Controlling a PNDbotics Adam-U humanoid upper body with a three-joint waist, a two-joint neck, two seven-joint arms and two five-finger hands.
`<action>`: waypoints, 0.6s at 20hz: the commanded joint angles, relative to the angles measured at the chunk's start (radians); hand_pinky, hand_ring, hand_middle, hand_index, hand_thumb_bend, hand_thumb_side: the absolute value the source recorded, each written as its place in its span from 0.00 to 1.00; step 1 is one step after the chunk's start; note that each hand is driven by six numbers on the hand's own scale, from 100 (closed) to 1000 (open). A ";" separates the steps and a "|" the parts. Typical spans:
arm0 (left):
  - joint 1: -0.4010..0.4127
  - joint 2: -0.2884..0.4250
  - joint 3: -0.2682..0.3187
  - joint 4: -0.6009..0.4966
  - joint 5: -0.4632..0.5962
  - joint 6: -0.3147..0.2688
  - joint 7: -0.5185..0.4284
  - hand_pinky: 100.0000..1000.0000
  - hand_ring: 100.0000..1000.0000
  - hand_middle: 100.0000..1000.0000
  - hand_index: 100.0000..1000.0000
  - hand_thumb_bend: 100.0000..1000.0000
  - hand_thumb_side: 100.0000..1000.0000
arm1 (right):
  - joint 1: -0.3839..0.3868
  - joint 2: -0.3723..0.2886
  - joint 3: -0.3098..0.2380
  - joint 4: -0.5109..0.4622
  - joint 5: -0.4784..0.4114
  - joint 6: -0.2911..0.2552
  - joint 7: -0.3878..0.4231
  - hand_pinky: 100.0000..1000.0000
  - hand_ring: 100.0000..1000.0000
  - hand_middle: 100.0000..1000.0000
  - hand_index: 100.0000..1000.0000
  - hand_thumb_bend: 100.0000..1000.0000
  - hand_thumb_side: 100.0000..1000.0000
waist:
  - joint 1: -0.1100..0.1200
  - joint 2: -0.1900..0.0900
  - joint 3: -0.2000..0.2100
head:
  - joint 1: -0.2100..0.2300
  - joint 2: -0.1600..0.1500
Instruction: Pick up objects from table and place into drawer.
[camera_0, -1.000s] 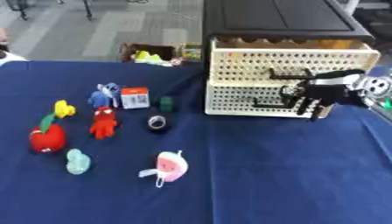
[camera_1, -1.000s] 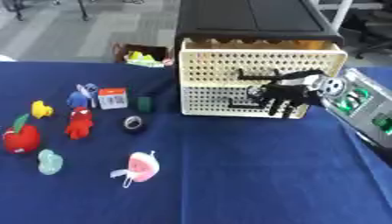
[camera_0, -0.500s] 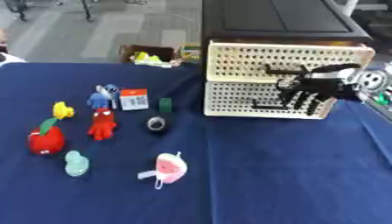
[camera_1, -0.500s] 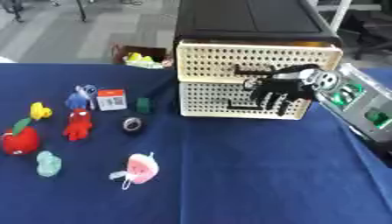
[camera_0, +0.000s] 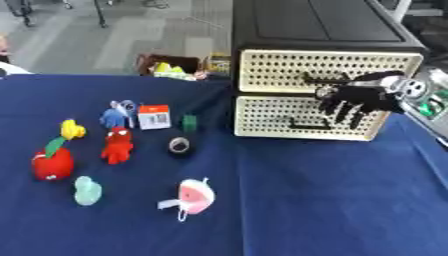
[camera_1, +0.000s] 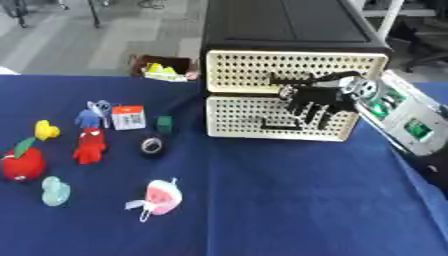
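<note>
The right hand is hanging in front of the cream perforated drawer unit, its fingers spread and pointing down over the seam between the upper and lower drawers, grasping nothing. The toys are lying well apart from it on the blue table: a red apple, a red figure, a yellow piece, a pink round toy and a dark ring.

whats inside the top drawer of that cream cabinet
Cannot tell. The top drawer is pushed in, and its perforated front shows only dark holes. The right hand hangs in front of the drawer fronts, fingers down by the handle. No toy is in view there.
</note>
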 joint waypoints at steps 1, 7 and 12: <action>-0.006 0.014 0.015 -0.018 0.002 -0.002 -0.001 0.24 0.45 0.51 0.70 0.00 0.86 | -0.023 -0.019 -0.017 0.010 0.010 0.079 0.098 0.61 0.75 0.76 0.87 0.00 1.00 | 0.001 -0.019 0.000 | 0.000 -0.010; -0.003 0.011 0.016 -0.018 0.003 0.000 -0.001 0.24 0.44 0.51 0.70 0.00 0.86 | -0.014 -0.027 -0.020 0.010 0.014 0.078 0.111 0.59 0.74 0.75 0.86 0.00 1.00 | 0.000 -0.023 -0.005 | 0.001 -0.009; 0.002 0.013 0.017 -0.018 0.002 -0.006 -0.010 0.24 0.45 0.51 0.70 0.00 0.85 | 0.020 -0.067 -0.015 -0.045 0.005 0.038 0.185 0.56 0.71 0.73 0.82 0.00 1.00 | 0.002 -0.028 -0.006 | 0.009 -0.004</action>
